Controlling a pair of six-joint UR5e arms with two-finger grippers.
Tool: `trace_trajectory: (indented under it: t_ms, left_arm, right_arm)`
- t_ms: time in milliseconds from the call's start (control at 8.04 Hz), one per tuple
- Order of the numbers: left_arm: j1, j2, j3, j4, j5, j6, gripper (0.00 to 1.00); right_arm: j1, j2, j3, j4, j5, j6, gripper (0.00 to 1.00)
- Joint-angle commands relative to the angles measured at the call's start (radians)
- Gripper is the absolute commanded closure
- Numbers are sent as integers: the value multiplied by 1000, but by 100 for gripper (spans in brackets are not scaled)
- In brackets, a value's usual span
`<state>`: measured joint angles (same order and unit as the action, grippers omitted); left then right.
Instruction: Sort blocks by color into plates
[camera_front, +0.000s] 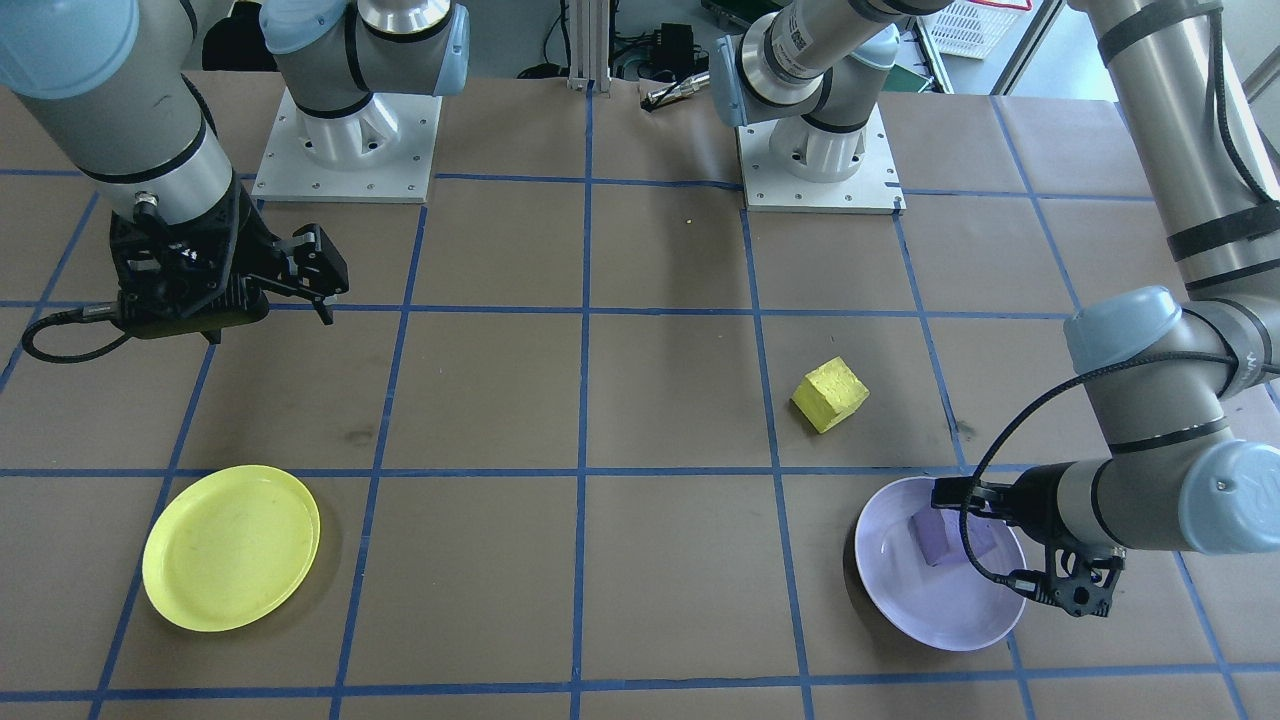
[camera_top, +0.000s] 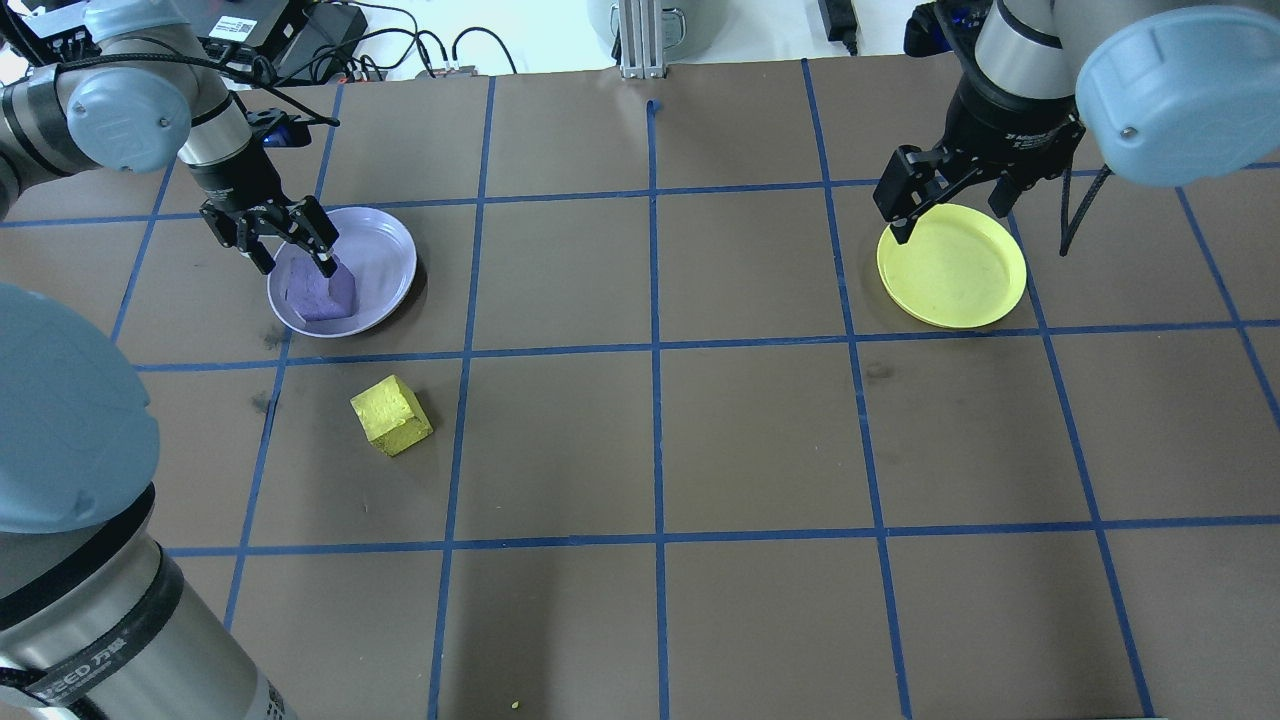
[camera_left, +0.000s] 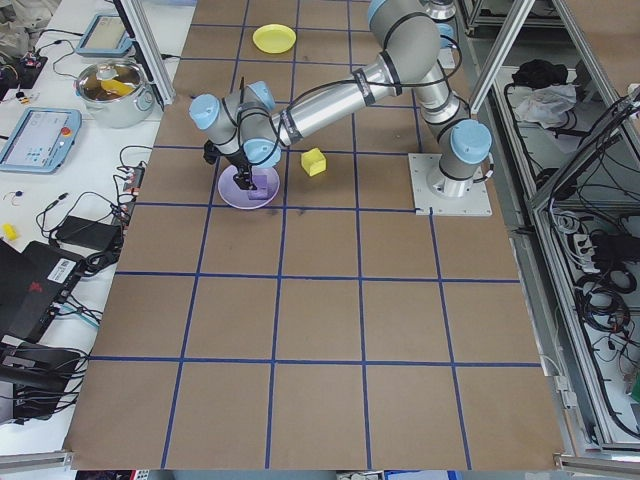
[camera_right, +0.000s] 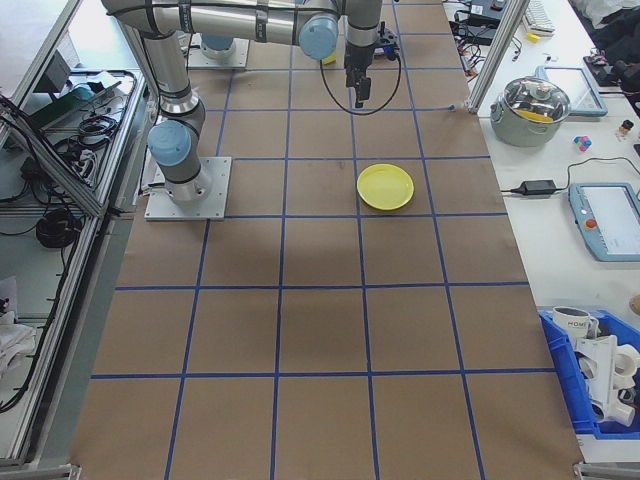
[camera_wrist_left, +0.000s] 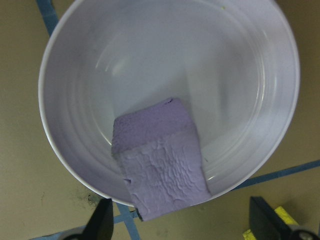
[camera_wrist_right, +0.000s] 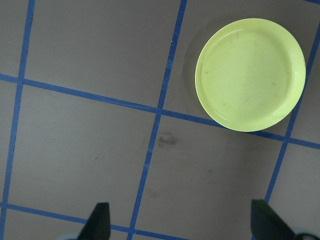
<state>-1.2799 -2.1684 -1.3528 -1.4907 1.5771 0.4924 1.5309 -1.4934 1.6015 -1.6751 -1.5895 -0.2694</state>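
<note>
Below left gripper (camera_top: 293, 246): purple block (camera_top: 320, 291) in lavender plate (camera_top: 385, 252); jaws spread wide, gripping nothing.
Yellow block (camera_top: 391, 415): on table (camera_top: 700, 430), near that gripper.
Right gripper (camera_top: 950, 208): jaws wide, empty, high above table, off to the side of yellow plate (camera_top: 960, 275).

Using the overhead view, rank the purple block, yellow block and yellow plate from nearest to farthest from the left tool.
1. Purple block: directly under the left tool, in the lavender plate.
2. Yellow block: on the table, just outside that plate.
3. Yellow plate: far across, by the right tool.
</note>
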Motion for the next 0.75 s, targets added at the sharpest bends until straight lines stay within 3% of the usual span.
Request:
trace_trajectory:
  t_ms: [0, 249, 622]
  left_arm:
    - [-15, 47, -5, -14, -5, -95, 4]
    - [-18, 146, -88, -17, -12, -372, 4]
    - [-24, 289, -375, -6, -17, -637, 0]
  right_arm:
    - [0, 5, 0, -6, -3, -2, 0]
    - [0, 4, 1, -8, -3, 1, 0]
    - [0, 4, 1, -2, -4, 3, 0]
